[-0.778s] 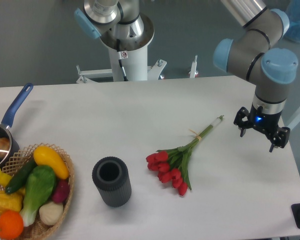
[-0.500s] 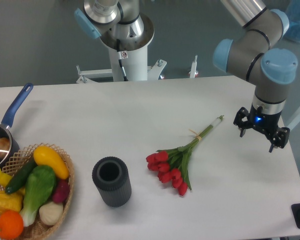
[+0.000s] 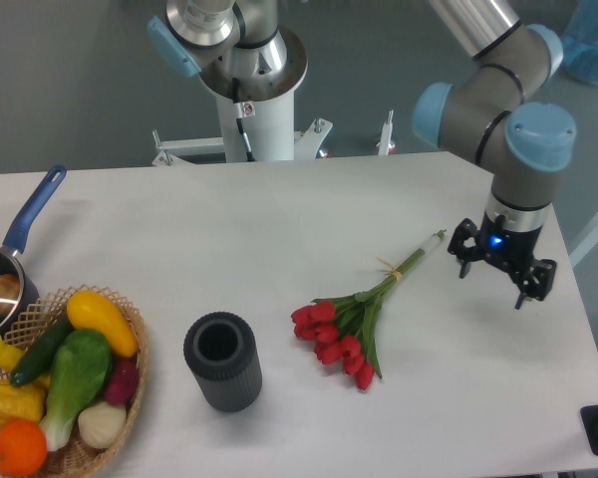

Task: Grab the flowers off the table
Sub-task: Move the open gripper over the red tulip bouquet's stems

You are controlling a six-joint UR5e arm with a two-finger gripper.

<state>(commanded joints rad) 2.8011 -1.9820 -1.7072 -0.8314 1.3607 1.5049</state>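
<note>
The flowers, red tulips with green leaves and long pale-green stems tied with twine, lie on the white table right of centre. The stem tips point up and right toward my gripper. My gripper hangs open and empty just right of the stem ends, fingers pointing down, well above the tabletop. It does not touch the flowers.
A dark ribbed cylindrical vase stands left of the flowers. A wicker basket of vegetables sits at the front left. A pot with a blue handle is at the left edge. The arm's white base stands behind the table.
My gripper has moved left and slightly down in the image, closer to the stem ends. The flowers have not moved.
</note>
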